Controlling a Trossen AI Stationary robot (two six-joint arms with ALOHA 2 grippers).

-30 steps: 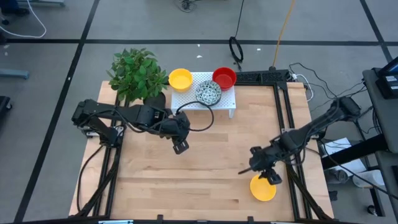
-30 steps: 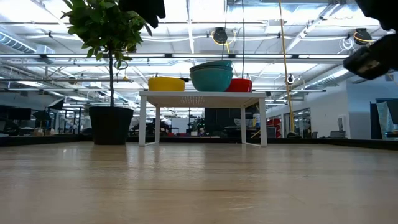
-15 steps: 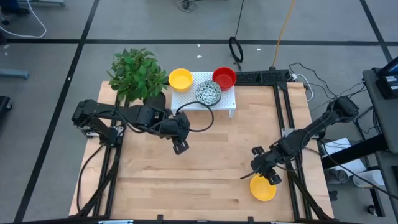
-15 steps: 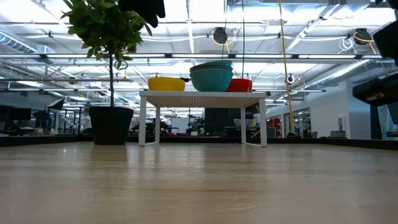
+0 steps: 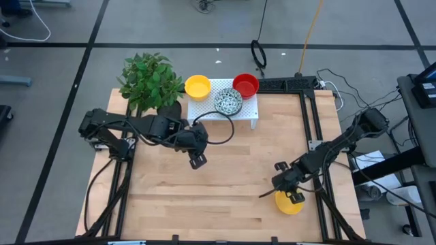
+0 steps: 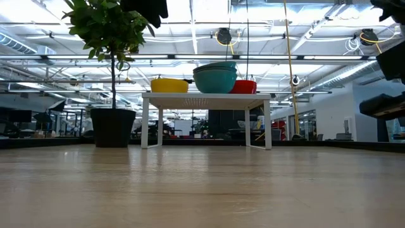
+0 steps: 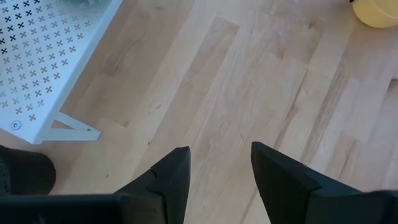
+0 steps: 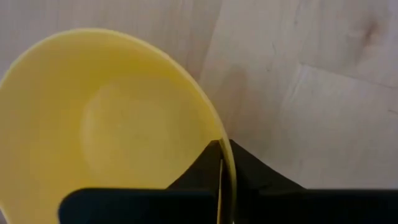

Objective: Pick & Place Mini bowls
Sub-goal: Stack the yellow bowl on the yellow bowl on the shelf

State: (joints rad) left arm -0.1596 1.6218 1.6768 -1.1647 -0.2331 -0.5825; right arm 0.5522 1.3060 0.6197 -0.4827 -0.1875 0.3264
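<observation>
A yellow mini bowl (image 5: pixel 289 204) sits upright near the table's near right corner, and my right gripper (image 8: pixel 222 157) is shut on it. More mini bowls stand on the white perforated rack (image 5: pixel 249 113) at the far edge: yellow (image 5: pixel 197 86), teal, speckled (image 5: pixel 228 102) and red (image 5: pixel 245 85). My left gripper (image 5: pixel 197 161) hangs open over bare wood left of centre, nothing between its fingers (image 7: pixel 168 174). My right gripper pinches the yellow bowl's rim (image 8: pixel 214 127) on the side toward the table's middle. One finger is inside the bowl and one outside its wall. The fingers slant down from above. The bowl stays upright and seems to rest on the table.
A potted plant (image 5: pixel 150 82) stands at the far left corner beside the rack. Dark frame rails (image 5: pixel 315 136) run along the table's left and right sides. Bare wood lies between the two arms.
My right gripper has come down and a little toward the near edge, onto the yellow bowl, and now has its rim between its fingers. The bowl has shifted slightly toward the far edge.
</observation>
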